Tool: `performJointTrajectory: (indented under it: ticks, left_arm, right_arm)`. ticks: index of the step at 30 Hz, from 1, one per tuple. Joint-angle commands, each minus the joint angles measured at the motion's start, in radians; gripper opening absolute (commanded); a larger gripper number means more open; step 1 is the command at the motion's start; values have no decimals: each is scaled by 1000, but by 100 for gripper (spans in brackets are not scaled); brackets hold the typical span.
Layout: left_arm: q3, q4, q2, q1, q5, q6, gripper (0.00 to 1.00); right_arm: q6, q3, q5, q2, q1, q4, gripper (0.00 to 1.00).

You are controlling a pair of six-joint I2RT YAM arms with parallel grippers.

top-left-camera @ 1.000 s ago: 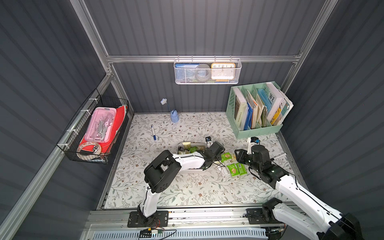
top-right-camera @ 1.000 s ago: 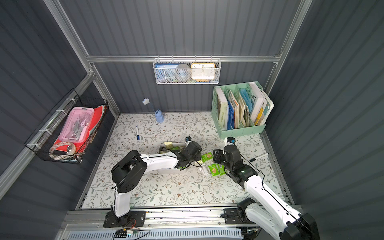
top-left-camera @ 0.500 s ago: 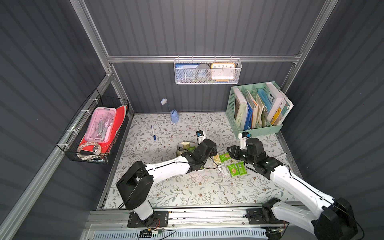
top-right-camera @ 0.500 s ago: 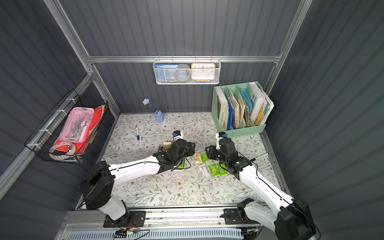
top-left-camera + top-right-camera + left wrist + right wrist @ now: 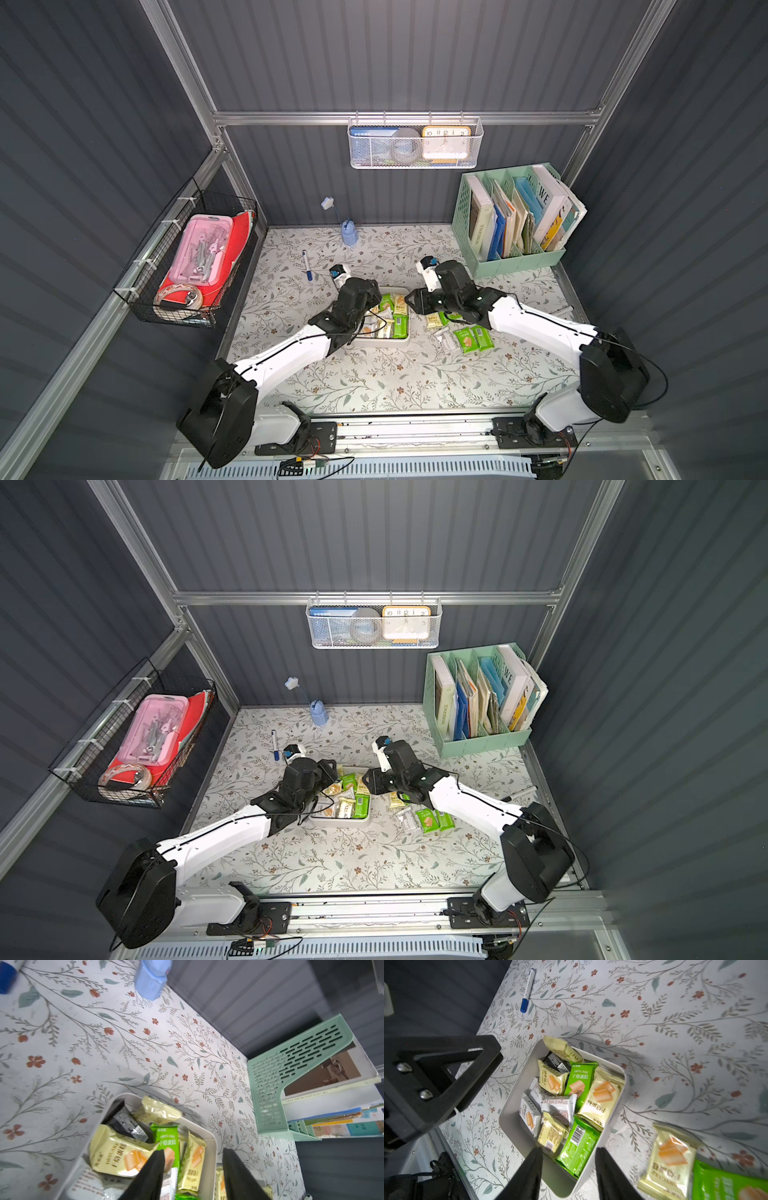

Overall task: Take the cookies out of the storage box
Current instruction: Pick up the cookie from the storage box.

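The storage box [image 5: 381, 343] [image 5: 340, 824] is a shallow white tray at the middle of the floral table. Green, pale yellow, white and one black cookies [image 5: 395, 316] [image 5: 579, 1084] lie in it. A few more cookies [image 5: 466, 339] [image 5: 670, 1153] lie on the table to its right. My left gripper [image 5: 374, 300] [image 5: 193, 1152] hovers open over the box's left part. My right gripper [image 5: 410, 301] [image 5: 569, 1150] is open above the box's right wall, over a green packet [image 5: 578, 1147]. Neither holds anything.
A mint-green file holder [image 5: 515, 249] with books stands at the back right. A blue-capped pen [image 5: 306, 266] and a small blue bottle [image 5: 349, 237] lie behind the box. A wire basket [image 5: 187, 266] hangs on the left wall and a mesh basket [image 5: 415, 143] on the back wall.
My left gripper has swung left, from over the loose packets back over the box. My right gripper has moved left to the box's right wall and its jaws have widened.
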Motion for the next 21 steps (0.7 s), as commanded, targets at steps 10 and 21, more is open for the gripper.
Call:
performJointTrajectory:
  ticks: [10, 21]
  left_arm:
    - [-208, 193, -9, 269, 225, -79, 51]
    - [-235, 263, 48, 293, 265, -116, 51]
  right_arm:
    - [-553, 277, -11, 291, 20, -60, 51]
    - [-765, 538, -140, 485, 22, -211, 52]
